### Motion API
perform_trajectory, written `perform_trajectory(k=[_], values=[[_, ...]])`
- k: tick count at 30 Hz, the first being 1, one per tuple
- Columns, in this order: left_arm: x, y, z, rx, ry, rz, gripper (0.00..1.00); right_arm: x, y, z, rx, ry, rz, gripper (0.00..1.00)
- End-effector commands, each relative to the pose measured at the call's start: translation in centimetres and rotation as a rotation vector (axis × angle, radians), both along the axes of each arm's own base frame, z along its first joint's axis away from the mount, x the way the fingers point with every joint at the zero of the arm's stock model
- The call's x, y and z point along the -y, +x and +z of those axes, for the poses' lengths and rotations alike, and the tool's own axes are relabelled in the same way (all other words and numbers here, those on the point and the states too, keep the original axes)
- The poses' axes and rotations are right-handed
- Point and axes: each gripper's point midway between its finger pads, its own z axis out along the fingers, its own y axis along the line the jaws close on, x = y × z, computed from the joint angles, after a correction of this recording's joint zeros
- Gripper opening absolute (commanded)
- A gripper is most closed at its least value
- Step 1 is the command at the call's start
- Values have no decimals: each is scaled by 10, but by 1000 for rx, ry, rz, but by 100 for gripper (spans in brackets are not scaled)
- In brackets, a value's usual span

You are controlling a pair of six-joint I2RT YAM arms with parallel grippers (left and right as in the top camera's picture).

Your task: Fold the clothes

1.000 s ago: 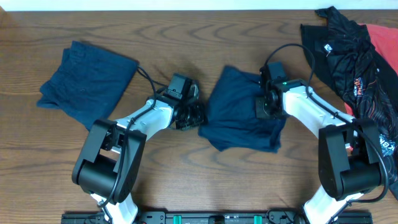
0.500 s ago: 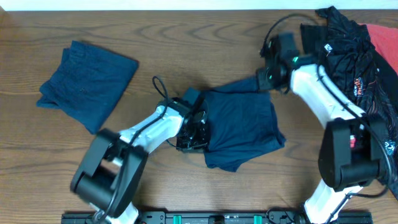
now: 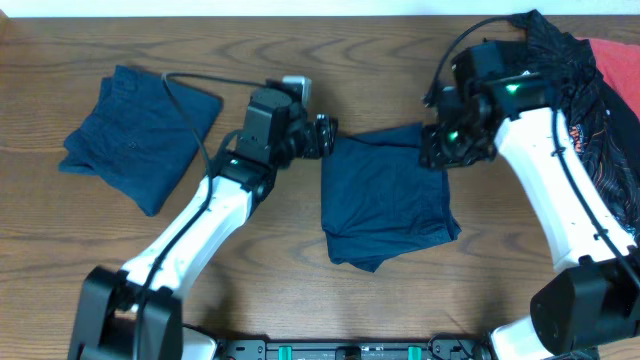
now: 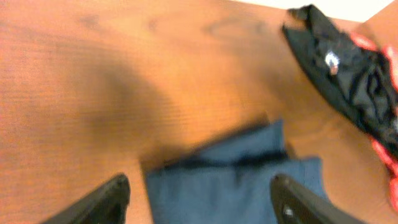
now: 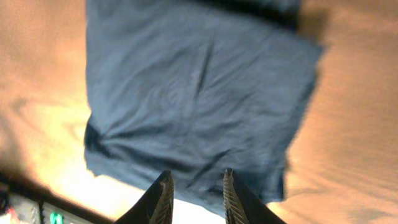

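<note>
Navy shorts (image 3: 385, 205): folded rectangle at mid-table, left gripper (image 4: 199, 190) spread wide and right gripper (image 5: 196, 177) narrowly parted, both empty above its far corners, seemingly leaving the fold undisturbed; second folded pair (image 3: 135, 130) set aside at left.

1. The shorts (image 3: 385, 205) lie flat on the table (image 3: 300, 60), near its centre.
2. A second pair of shorts (image 3: 135, 130) lies well apart from them, at their 10 o'clock.
3. A heap of garments (image 3: 570, 80) sits at their 2 o'clock, in the table's far corner.
4. The left gripper (image 3: 325, 135) is at the central shorts' 11 o'clock corner, and the right gripper (image 3: 440, 150) is at their 1 o'clock corner.
</note>
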Motion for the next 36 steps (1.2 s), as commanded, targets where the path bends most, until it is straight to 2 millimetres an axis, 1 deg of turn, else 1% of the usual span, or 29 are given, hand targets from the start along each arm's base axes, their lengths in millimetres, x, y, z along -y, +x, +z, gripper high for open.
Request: perform_trajectory(k=[1, 3, 6, 9, 13, 16, 19, 22, 24, 26, 28, 30, 33, 34, 36], values=[[-4, 16, -37, 8, 88, 8, 71, -21, -24, -19, -101, 27, 8, 26], [1, 19, -56, -26, 87, -7, 68, -26, -35, -30, -137, 17, -5, 26], [15, 16, -82, -96, 62, -73, 66, -29, -51, -47, -198, -2, -28, 26], [21, 16, -95, -128, 51, -100, 66, -29, -65, -62, -243, -19, -45, 26], [18, 9, -104, -170, 67, -100, 64, -26, -85, -83, -299, -45, -53, 26], [14, 0, -113, -222, 93, -103, 64, -21, -99, -99, -335, -62, -52, 26], [8, -14, -126, -300, 121, -102, 62, -14, -111, -117, -358, -90, -77, 26], [0, -34, -140, -399, 156, -102, 61, -2, -113, -135, -334, -142, -116, 26], [-5, -45, -146, -453, 176, -103, 62, 11, -107, -146, -284, -200, -147, 26], [-9, -56, -152, -503, 193, -103, 62, 28, -97, -155, -221, -275, -197, 27], [-11, -65, -156, -542, 208, -108, 62, 43, -80, -160, -134, -331, -245, 31], [-10, -74, -158, -572, 218, -119, 61, 55, -61, -160, -49, -375, -273, 34], [-2, -93, -161, -631, 222, -156, 61, 71, -19, -153, 132, -425, -309, 36], [3, -100, -160, -647, 215, -178, 60, 73, -5, -150, 191, -425, -309, 40], [11, -110, -156, -659, 216, -210, 60, 70, 30, -140, 327, -390, -269, 46]])
